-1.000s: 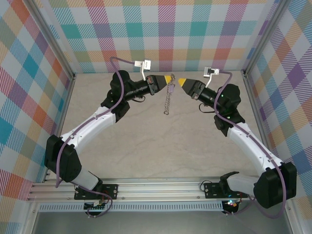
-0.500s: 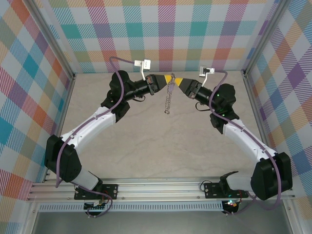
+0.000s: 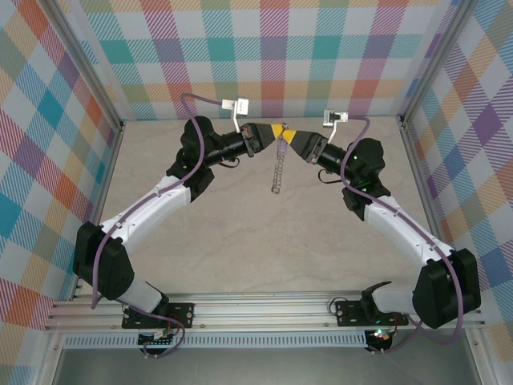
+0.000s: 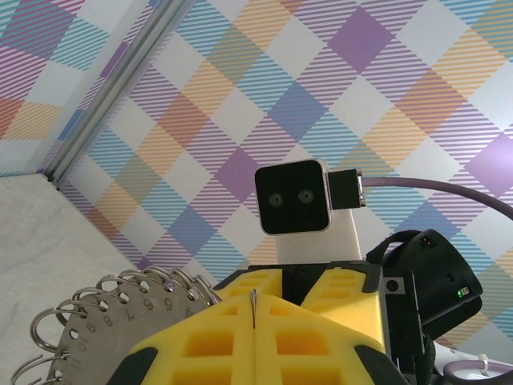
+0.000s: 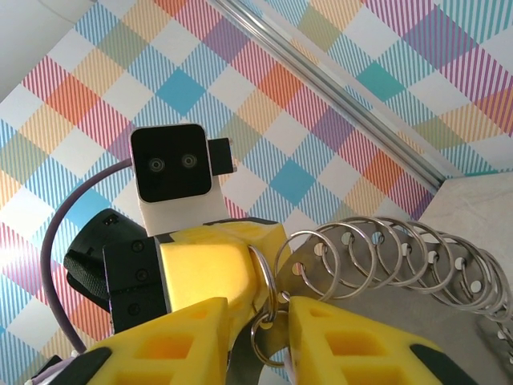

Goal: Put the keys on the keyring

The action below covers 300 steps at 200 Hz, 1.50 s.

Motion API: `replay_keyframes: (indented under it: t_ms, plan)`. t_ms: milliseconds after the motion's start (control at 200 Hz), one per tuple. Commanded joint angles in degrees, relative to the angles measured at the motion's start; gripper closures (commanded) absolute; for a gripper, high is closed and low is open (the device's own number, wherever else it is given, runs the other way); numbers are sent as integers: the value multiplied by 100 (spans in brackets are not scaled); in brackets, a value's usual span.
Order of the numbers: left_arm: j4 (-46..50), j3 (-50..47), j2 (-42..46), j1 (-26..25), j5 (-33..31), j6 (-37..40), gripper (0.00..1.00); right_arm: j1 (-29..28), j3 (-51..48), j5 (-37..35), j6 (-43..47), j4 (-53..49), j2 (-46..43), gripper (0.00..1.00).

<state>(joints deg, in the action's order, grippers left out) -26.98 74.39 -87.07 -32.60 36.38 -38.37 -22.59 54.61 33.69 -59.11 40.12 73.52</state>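
While the left gripper (image 3: 276, 129) is clenched on the top end of the keyring (image 3: 276, 172), the rest of it hangs free at upper centre of the overhead frame, with the purple key (image 3: 282, 147) just under the pinch. Right gripper (image 3: 288, 133): jaws partly apart, small ring (image 5: 265, 337) sitting in the gap; pad contact not discernible. Judgement: centre that ring between the pads before closing. Hold the left arm steady, and move slowly, since a hanging keyring swings easily.

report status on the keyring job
left pincer shut on keyring, rest of it hanging. right pincer open around small ring. pincers crowded tip to tip.
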Motion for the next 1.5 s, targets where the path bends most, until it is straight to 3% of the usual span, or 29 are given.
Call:
replay_keyframes:
  t_ms: [0,270,410,600,690,775,955,1175,1340,1495]
  plan:
    - [-308,6,128,-71,80,-5,100,-35,259,-7,163,81,25,71]
    - [-281,-14,159,-78,106,7,100,-35,397,-30,228,-39,118,73]
    - [-272,-20,153,-80,116,5,100,-35,427,-3,182,26,206,81]
    - [-249,-9,150,-88,106,14,100,-35,453,77,197,6,246,100]
    - [-121,29,161,-89,83,85,100,-19,514,135,362,-233,210,100]
    - [367,184,204,-80,17,385,99,59,654,284,601,-708,181,100]
    - [1611,647,398,63,-111,1308,66,399,1117,1193,1336,-1812,233,100]
    - [3182,1735,80,380,674,2222,46,623,1853,2202,2740,-3463,390,100]
    - [4229,2559,-386,493,1352,2906,44,709,2205,2649,3310,-4085,613,100]
    - [5301,3275,-840,527,1861,3530,63,747,2334,2985,3406,-4152,849,100]
